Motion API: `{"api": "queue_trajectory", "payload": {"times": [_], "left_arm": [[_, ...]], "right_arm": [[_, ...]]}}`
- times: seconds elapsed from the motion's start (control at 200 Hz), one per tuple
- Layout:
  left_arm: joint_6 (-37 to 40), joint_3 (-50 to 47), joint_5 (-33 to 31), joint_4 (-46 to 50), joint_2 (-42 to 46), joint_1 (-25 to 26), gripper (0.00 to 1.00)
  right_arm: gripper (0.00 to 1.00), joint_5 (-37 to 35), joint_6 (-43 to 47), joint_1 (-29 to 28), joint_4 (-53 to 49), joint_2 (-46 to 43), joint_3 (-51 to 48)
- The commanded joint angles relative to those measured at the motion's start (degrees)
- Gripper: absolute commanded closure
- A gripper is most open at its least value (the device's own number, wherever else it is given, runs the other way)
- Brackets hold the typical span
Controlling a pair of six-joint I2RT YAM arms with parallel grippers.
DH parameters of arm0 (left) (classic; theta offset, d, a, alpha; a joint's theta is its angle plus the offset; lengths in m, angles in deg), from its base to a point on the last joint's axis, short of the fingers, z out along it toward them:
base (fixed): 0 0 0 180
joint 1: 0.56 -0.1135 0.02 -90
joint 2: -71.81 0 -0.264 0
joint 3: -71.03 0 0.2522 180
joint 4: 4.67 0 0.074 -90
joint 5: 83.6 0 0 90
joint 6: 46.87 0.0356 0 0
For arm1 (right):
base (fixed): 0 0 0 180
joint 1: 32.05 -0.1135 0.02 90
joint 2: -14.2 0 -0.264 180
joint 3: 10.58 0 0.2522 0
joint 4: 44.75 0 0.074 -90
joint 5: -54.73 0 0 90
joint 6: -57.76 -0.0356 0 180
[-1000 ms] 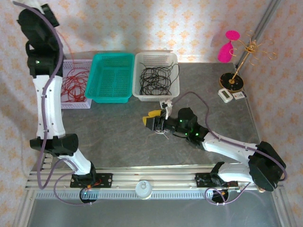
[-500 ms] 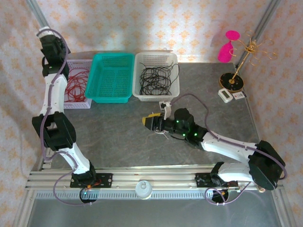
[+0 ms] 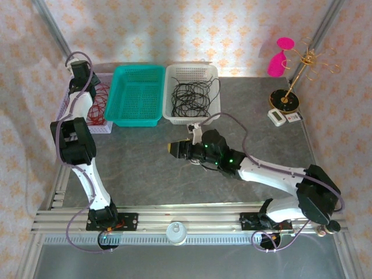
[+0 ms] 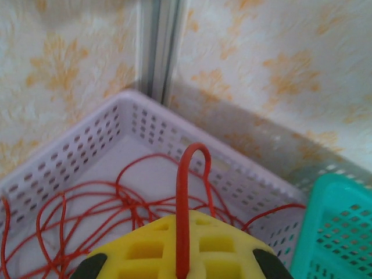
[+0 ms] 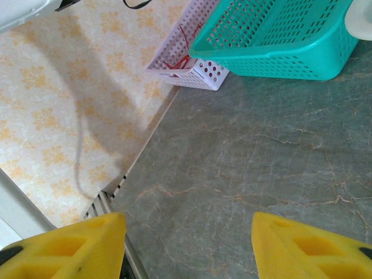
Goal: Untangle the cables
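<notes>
So the left gripper [image 4: 183,232] has its yellow fingers [image 4: 224,251] pressed together, and they're pinching a single red cable [image 4: 187,174]. The cable sticks up out of the tips in a narrow loop and bends back down on the right. Right underneath are the rest of the red cables [image 4: 75,203], lying as loose loops on the floor of the lilac basket [image 4: 145,116]. That basket is jammed into the far left corner against the papered wall [image 4: 261,52], and the teal basket [image 4: 337,232] sits just to its right.

The right gripper [image 5: 187,221] is the opposite case. Its two yellow fingers [image 5: 75,244] are spread apart with nothing between them, just bare grey table [image 5: 244,157] below. From the top camera it's well above the middle of the table, pointing left, a bit nearer than the baskets and not touching any cable that I can make out.

The three baskets run in a row along the far edge. Lilac with the red stuff is on the left, the teal one is in the middle with nothing I can see inside, and the white basket [image 3: 192,66] on the right holds a loose tangle of black cables [image 3: 190,96].

Way over on the far right there's a gold branchy stand [image 3: 290,81] on a dark round base, with a bright pink thing [image 3: 279,58] next to it. It's well apart from both arms.
</notes>
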Motion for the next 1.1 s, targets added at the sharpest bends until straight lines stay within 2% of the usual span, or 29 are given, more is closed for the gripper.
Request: {"api": "queue_trajectory", "payload": {"times": [0.0,0.175,0.34,0.455,0.626,0.891,1.091], "left_arm": [[-4.3,3.2,-2.0,5.6,-2.8,-1.3,1.00],[-7.0,3.4,0.1,7.8,-6.5,-2.4,0.93],[-8.1,2.8,2.9,8.3,-8.6,-3.2,0.76],[-8.1,1.4,4.7,8.6,-7.5,-3.2,0.54],[-8.2,-3.1,4.3,7.9,-1.8,-3.2,0.31],[-8.9,-11.1,8.8,6.9,9.1,-2.2,0.29],[-10.3,-23.5,9.1,3.6,22.5,3.1,0.29]], "right_arm": [[0.41,-1.4,0.0,-0.2,-2.6,2.0,3.9],[0.43,-3.7,-0.1,-0.2,-7.6,5.8,8.5],[0.44,-5.9,-1.2,-0.2,-8.8,7.5,10.5],[0.44,-10.9,-2.9,-0.2,-10.7,7.9,11.1],[0.44,-20.1,-6.3,-0.2,-14.6,7.2,12.0],[0.44,-23.2,-7.5,-0.2,-14.3,5.3,9.9],[0.44,-25.0,-5.7,-0.2,-16.6,5.8,12.7]]}}
